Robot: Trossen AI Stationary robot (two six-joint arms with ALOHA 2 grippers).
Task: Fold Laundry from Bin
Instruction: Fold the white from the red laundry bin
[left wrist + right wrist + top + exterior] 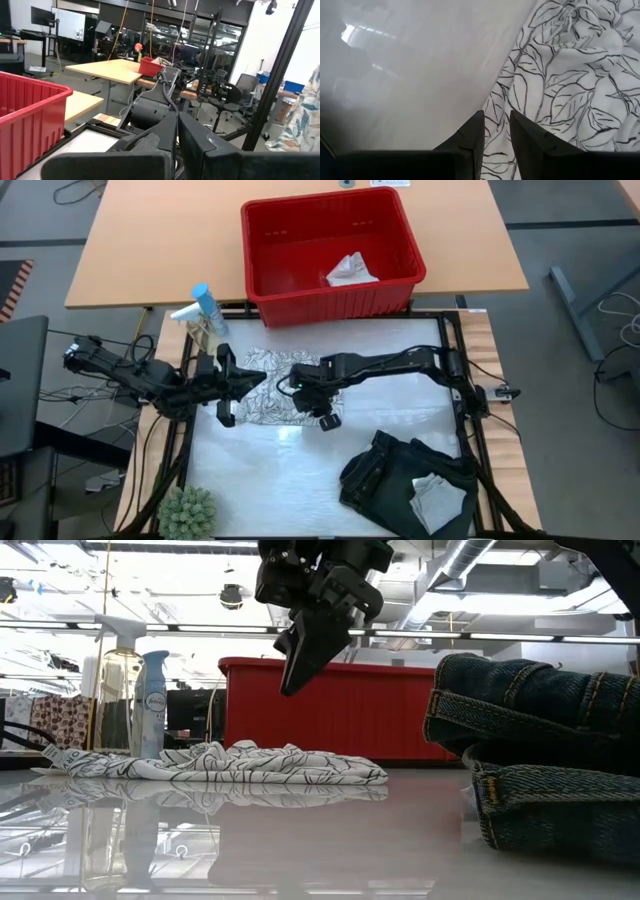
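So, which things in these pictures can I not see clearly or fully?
- Left tool: in the low view it is absent; in its own wrist view the dark fingers show, tips too.
- Leaf-patterned cloth: in the high view both arms cover its middle, so its folds are unknown.
- Small whitish cloth in the bin: too small to read its shape.
- Dark garment: cut by the low view's right edge.

Low view: dark garment (540,740) cut by right edge; right arm's upper part cut off
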